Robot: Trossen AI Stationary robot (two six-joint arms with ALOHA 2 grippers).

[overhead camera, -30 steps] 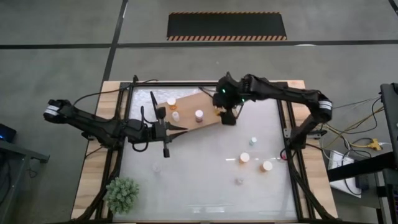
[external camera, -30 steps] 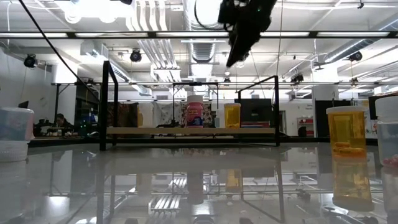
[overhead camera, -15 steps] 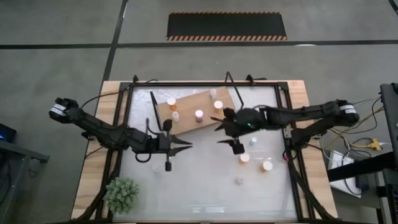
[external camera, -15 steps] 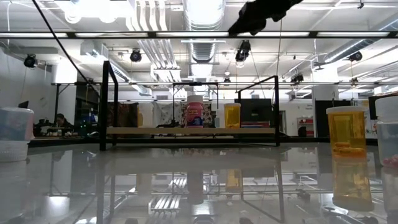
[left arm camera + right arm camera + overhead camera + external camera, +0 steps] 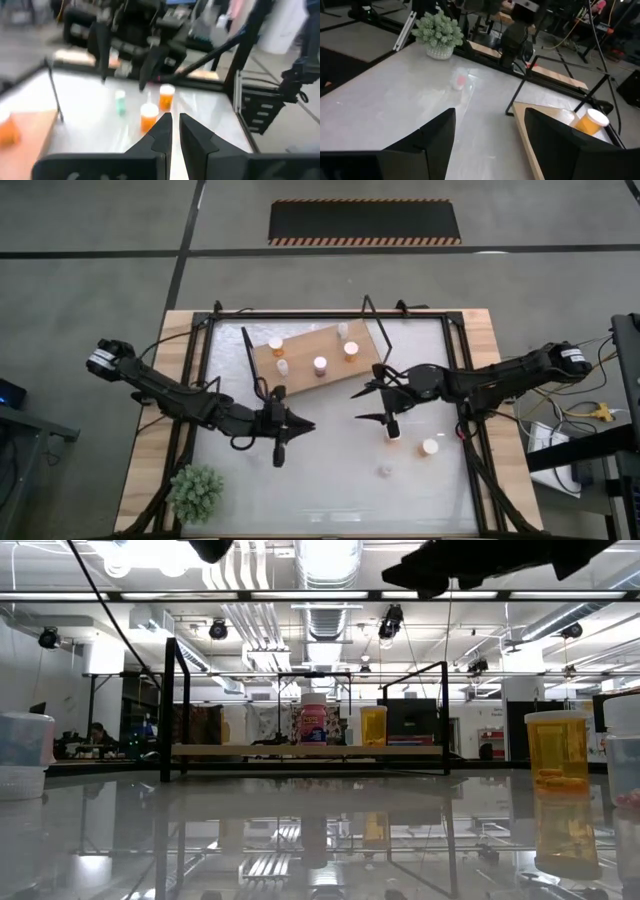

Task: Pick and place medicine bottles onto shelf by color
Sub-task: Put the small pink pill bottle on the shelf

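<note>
Your right end effector [image 5: 372,406] hangs open, empty, over the bench [image 5: 320,470], just beside an orange medicine bottle [image 5: 393,435]. Your left end effector [image 5: 303,424] is closed on nothing, near the bench's middle. Five bottles stand on the shelf [image 5: 300,350]; others dot the bench.

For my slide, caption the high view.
Open right hand over loose bottles; shut left hand waits; five bottles on shelf.
</note>
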